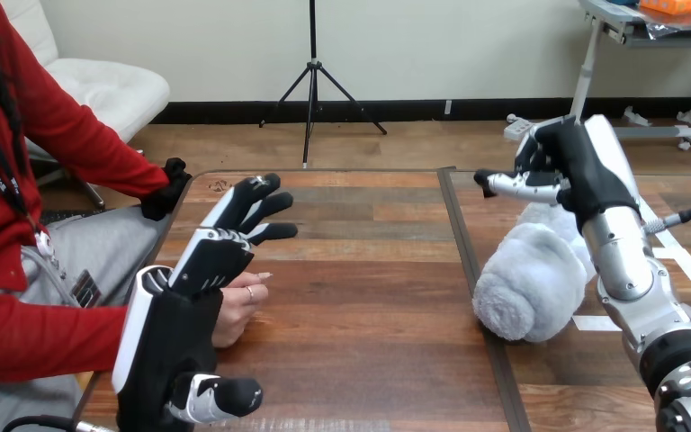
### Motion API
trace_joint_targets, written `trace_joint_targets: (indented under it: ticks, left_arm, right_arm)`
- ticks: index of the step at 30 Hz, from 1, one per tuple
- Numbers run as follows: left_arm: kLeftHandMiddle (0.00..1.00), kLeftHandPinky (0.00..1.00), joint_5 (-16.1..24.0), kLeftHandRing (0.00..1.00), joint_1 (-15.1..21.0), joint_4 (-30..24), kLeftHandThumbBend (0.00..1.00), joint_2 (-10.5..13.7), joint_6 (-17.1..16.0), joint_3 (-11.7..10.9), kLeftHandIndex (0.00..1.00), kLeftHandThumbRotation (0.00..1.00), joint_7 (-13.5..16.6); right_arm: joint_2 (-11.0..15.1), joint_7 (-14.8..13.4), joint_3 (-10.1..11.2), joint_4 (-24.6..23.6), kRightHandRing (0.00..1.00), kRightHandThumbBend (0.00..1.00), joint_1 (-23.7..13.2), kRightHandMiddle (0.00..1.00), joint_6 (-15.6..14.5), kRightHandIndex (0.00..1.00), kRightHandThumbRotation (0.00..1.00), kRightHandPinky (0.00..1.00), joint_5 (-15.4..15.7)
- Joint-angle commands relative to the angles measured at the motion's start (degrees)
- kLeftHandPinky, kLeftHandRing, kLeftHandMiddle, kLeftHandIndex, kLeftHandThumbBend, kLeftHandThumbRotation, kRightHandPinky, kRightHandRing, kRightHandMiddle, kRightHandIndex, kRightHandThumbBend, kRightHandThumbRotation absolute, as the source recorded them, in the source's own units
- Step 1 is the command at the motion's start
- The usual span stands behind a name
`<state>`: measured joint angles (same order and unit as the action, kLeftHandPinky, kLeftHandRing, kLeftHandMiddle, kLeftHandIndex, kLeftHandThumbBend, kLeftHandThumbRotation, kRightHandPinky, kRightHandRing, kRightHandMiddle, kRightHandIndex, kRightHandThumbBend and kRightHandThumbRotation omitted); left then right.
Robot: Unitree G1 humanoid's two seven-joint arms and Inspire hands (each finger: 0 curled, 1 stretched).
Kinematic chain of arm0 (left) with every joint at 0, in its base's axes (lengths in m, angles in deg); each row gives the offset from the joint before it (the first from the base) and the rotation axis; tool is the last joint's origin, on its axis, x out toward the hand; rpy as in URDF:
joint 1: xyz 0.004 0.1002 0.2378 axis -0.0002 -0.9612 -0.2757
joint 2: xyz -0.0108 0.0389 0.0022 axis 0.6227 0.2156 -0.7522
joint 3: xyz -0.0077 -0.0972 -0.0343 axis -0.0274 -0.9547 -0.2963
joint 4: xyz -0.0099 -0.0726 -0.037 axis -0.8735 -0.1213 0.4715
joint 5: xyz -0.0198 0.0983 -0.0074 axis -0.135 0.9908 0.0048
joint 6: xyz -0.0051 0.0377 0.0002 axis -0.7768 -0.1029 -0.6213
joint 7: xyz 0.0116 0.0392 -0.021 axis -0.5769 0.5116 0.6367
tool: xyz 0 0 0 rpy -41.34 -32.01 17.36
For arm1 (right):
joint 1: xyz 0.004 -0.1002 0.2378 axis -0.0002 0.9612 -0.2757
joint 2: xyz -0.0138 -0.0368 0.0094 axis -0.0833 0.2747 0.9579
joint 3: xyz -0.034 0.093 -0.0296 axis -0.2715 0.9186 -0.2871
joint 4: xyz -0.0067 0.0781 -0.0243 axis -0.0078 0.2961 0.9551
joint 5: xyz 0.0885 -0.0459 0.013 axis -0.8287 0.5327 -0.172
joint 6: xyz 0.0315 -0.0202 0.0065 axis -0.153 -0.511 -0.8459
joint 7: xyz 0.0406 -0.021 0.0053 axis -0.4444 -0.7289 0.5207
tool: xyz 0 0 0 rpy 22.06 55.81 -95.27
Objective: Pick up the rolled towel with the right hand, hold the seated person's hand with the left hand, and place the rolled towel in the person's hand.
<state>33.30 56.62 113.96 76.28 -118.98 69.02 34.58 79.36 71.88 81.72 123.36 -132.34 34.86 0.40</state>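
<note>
- The table point(369, 306) is brown wood laid in long planks of mid and dark tones, with a dark seam running toward 5 o'clock.
- The rolled towel point(529, 292), at 4 o'clock, is a plain pale grey-white and fluffy.
- The left hand point(196, 270), at 8 o'clock, is black with white shells.
- The right hand point(580, 166), at 2 o'clock, is black with white parts, on a silver forearm point(630, 270).
- The person's sleeve point(36, 342), at 9 o'clock, is red.
- Strips of tape point(684, 268) at 3 o'clock are white.

Left hand point(200, 265) is positioned over the person's hand point(241, 308), fingers straight. Rolled towel point(526, 283) lies on the tabletop point(369, 297). Right hand point(578, 166) is above the towel's far end.
</note>
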Motion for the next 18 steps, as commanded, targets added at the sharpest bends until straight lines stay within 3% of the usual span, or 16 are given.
trace_joint_targets:
  ticks: [1,9,18]
  left_arm:
    - [0.91,0.76,-0.22,0.87,2.92,-1.57,0.96,0.54,0.02,0.38,0.90,0.78,0.28]
    - [0.92,0.76,0.61,0.87,3.52,-0.16,0.95,0.40,-2.49,-0.12,0.91,0.79,0.85]
    - [0.92,0.77,-0.30,0.88,2.56,-1.68,0.98,0.84,0.72,1.00,0.91,0.76,0.14]
  right_arm:
    - [2.09,-1.21,-0.10,-2.82,0.10,0.62,-0.80,0.13,2.30,0.12,0.00,0.06,0.41]
    - [2.48,-1.36,0.28,-2.91,0.10,0.61,-0.85,0.13,2.10,0.12,0.00,0.06,0.05]
    - [3.10,-0.24,0.52,-3.27,0.17,0.66,-1.13,0.22,0.13,0.21,0.00,0.12,-0.52]
